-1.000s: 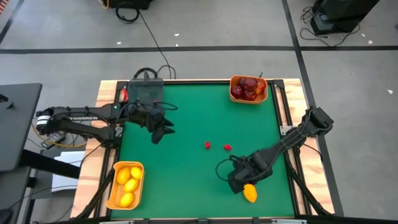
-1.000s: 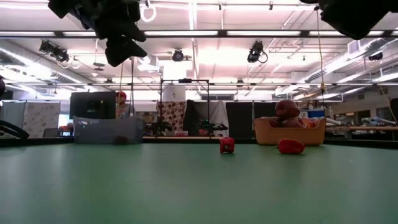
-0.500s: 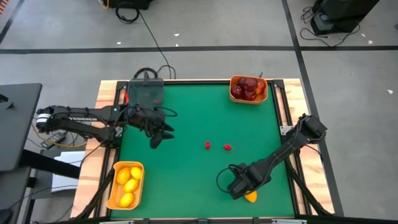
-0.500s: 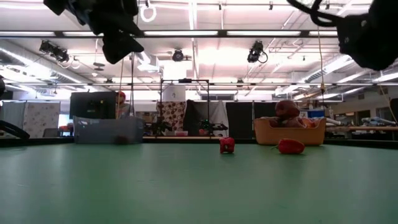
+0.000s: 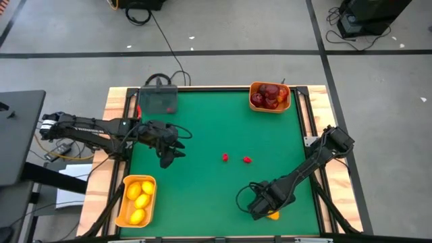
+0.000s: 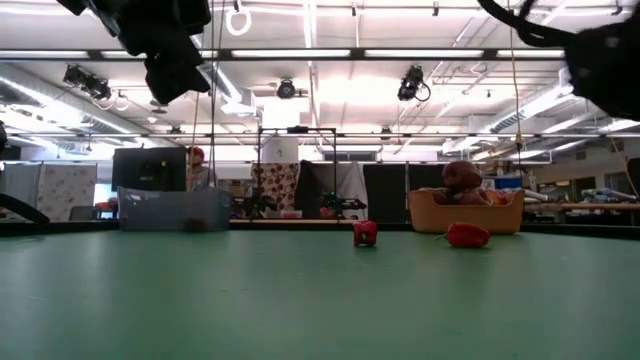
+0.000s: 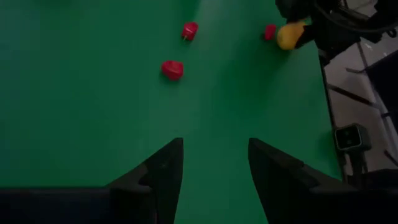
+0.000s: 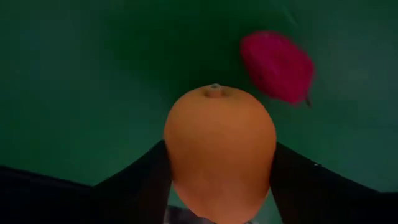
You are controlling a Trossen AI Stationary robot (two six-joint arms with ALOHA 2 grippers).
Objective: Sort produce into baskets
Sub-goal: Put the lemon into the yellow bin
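Lower now, my right claw (image 5: 268, 209) straddles the yellow fruit (image 8: 219, 152), seemingly gripping it; left claw (image 7: 211, 171) hangs open.

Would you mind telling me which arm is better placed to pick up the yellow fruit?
The right: its end effector already straddles the yellow fruit, while the left end effector hangs open across the table.

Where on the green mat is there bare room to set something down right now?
The mat is bare between the yellow-fruit bin and the right gripper, and between the grey tray and the red-fruit bin. It is crowded around the two red bits at centre, the left gripper, and the fruit at the right gripper.
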